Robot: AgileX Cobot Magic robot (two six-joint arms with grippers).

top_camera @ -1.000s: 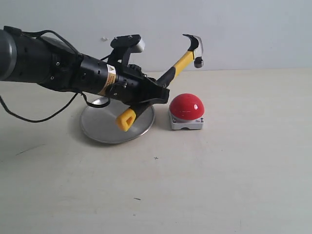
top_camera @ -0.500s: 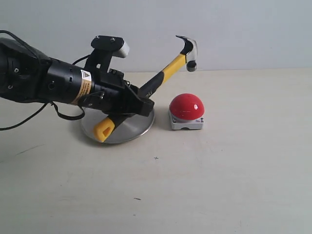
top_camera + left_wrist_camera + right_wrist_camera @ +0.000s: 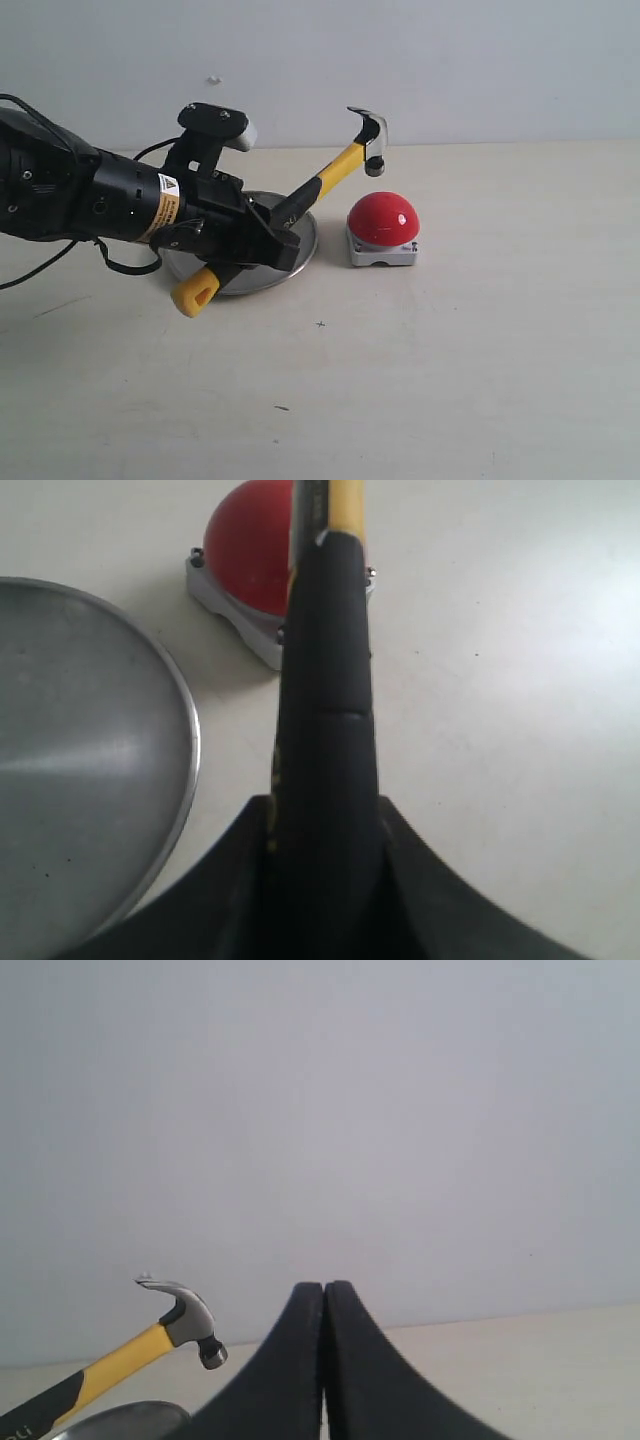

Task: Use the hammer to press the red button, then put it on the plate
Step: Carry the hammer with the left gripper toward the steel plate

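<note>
My left gripper is shut on the hammer, gripping the black part of its handle above the plate's right rim. The hammer slants up to the right; its metal head hangs in the air just above and left of the red button, not touching it. Its yellow loop end points down at the plate's front edge. The silver plate lies under the arm. In the left wrist view the handle runs toward the red button, with the plate beside it. My right gripper is shut and holds nothing.
The pale table top stretches in front of and to the right of the button. A plain wall stands behind. The left arm's black body covers the plate's left part.
My left arm has drawn back to the left with the hammer. The hammer head has moved left and lower, and the yellow loop end has dropped toward the table.
</note>
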